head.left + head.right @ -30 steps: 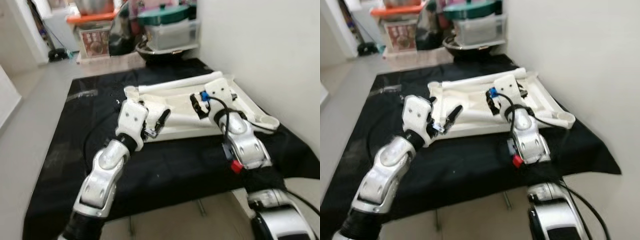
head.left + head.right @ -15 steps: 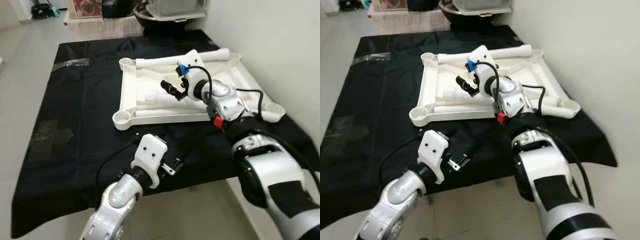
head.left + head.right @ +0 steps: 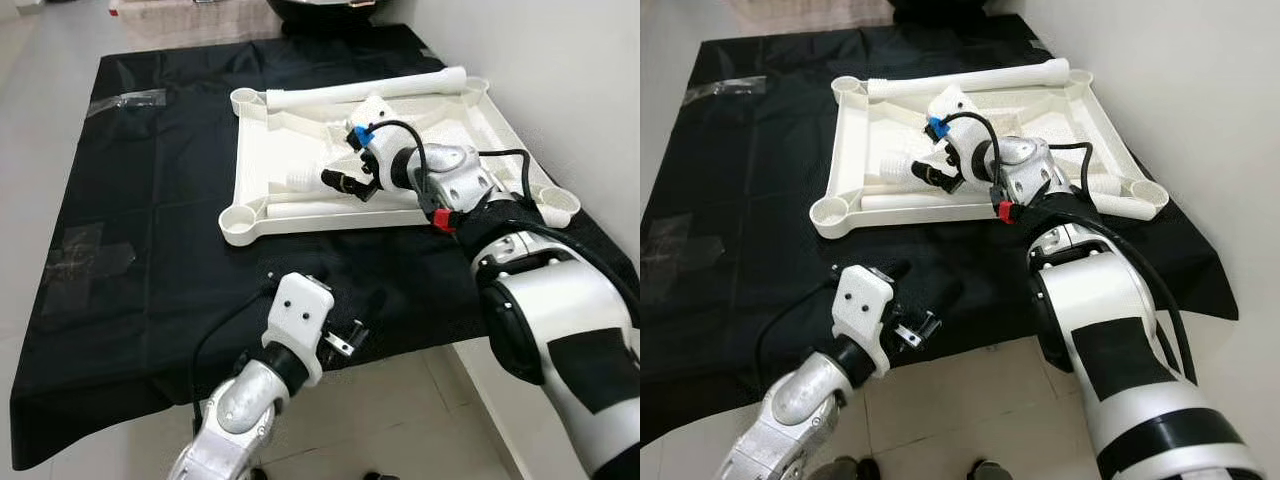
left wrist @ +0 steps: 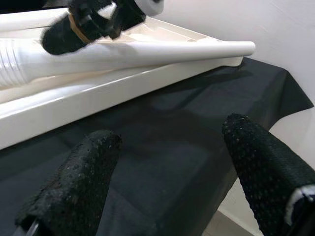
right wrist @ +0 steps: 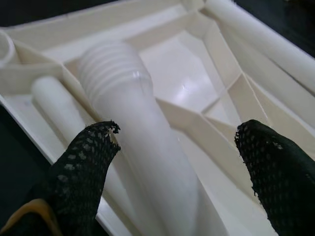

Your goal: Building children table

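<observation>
The white children's table top (image 3: 240, 150) lies upside down on a black cloth (image 3: 150, 230), with several white legs loose inside it. One leg with a threaded end (image 3: 305, 178) lies near the middle. My right gripper (image 3: 345, 165) hovers open just above this leg (image 5: 133, 113), one finger on each side and not touching it. Another leg (image 3: 330, 197) lies along the near rim, and a long one (image 3: 370, 90) along the far rim. My left gripper (image 3: 923, 282) hangs open and empty over the cloth's front part, short of the table top (image 4: 98, 93).
A white wall runs close along the right side of the cloth. Pale tiled floor (image 3: 420, 400) shows in front, beyond the cloth's near edge. Clear tape patches (image 3: 125, 98) stick to the cloth at the left. A dark pot stands at the far edge.
The head camera has tilted down. My left gripper has drawn back from the table top's near rim to the cloth's front. My right gripper has reached left over the threaded leg.
</observation>
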